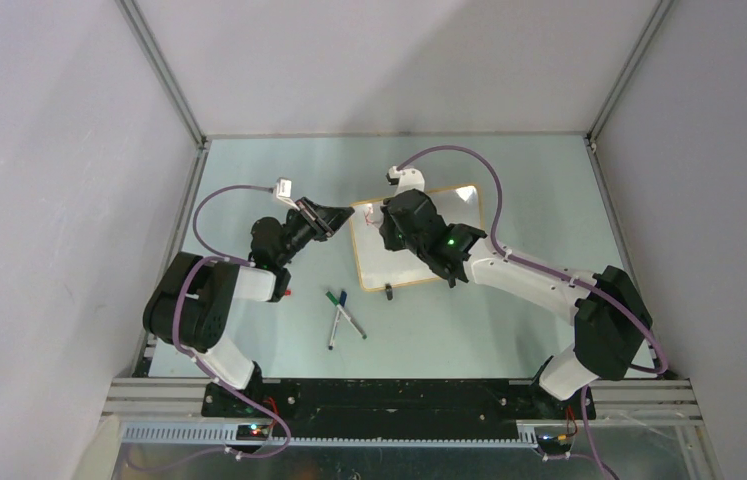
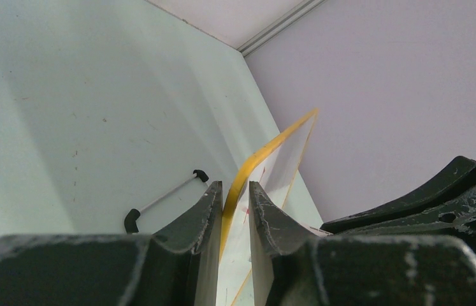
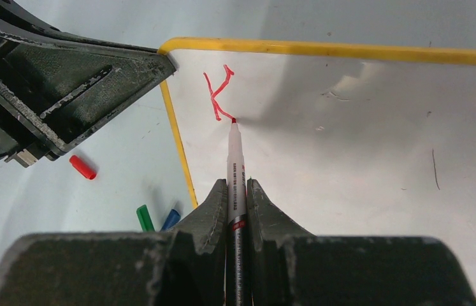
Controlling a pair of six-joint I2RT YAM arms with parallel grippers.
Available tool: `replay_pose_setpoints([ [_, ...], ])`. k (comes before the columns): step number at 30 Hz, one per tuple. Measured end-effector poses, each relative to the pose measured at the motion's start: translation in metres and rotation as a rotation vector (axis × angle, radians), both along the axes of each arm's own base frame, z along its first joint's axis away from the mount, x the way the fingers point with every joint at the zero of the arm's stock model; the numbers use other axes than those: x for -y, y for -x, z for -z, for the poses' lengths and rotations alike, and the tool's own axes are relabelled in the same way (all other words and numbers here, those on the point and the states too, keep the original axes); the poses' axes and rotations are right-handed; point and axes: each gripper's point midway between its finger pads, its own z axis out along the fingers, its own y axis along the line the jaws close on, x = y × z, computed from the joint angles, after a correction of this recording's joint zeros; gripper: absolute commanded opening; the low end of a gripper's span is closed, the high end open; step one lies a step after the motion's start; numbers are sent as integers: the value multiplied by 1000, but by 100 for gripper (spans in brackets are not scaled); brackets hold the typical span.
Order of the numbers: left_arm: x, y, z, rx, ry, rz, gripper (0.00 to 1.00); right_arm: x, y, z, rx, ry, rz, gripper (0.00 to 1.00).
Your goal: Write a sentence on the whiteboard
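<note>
Right tool point(image 3: 236, 185) tight around red marker point(image 3: 234, 143)

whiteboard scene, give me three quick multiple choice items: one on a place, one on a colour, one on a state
1. Where is the red cap?
a) on the table beside the whiteboard
b) on the board's white face
c) out of sight

2. What colour is the letter K?
a) green
b) red
c) blue

3. What is the left pincer doing?
a) hanging open
b) gripping a pen
c) clamped on the whiteboard's yellow edge

Answers:
1 a, as the right wrist view shows it lying on the table outside the frame.
2 b, as the strokes are red like the tip of the marker held in the right pincer.
3 c, as the left wrist view shows the frame squeezed between its fingers.
</note>
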Motion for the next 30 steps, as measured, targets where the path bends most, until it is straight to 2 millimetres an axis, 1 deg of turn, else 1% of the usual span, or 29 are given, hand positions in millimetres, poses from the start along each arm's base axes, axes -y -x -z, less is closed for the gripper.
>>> replay_pose_setpoints([
  [11, 0, 0, 0, 0, 0, -1, 24, 3, 2, -2, 2, 9, 6, 0],
  [16, 0, 1, -3, 8, 2, 0, 25, 6, 5, -11, 29, -4, 3, 0],
  [19, 0, 1, -6, 15, 4, 0, 25, 10, 8, -20, 56, -25, -3, 0],
  [23, 0, 1, -6, 16, 4, 0, 25, 10, 9, -29, 83, -52, -6, 0],
  [30, 0, 1, -6, 15, 4, 0, 25, 9, 7, -31, 95, -64, -4, 0],
])
